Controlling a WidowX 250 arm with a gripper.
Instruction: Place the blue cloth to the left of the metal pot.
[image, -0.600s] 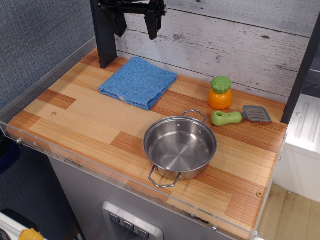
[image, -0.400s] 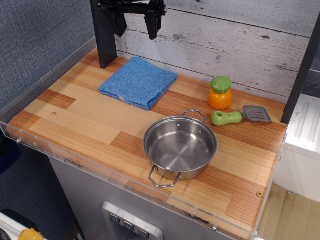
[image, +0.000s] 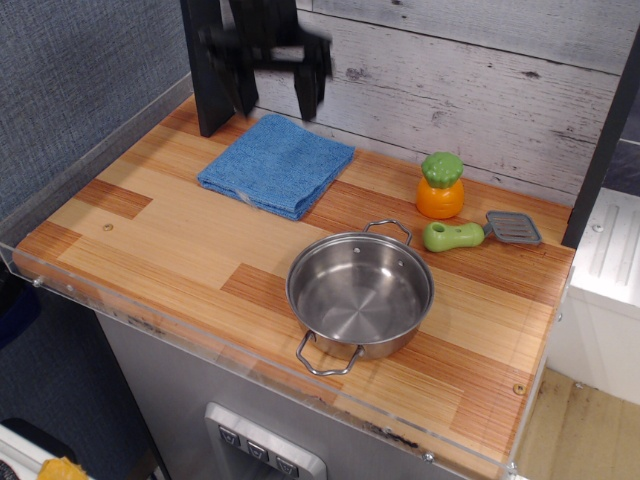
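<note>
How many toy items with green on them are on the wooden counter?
2. The orange toy vegetable with a green leafy top stands near the back wall, right of the blue cloth. The green-handled toy spatula lies just in front of it, behind the metal pot.

Wooden tabletop has an orange toy with a green top, and a green-handled spatula lying just beside it.

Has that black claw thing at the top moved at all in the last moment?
Yes. The gripper has dropped lower against the dark post, coming down toward the blue cloth. It is blurred by motion, with its jaws apart.
</note>
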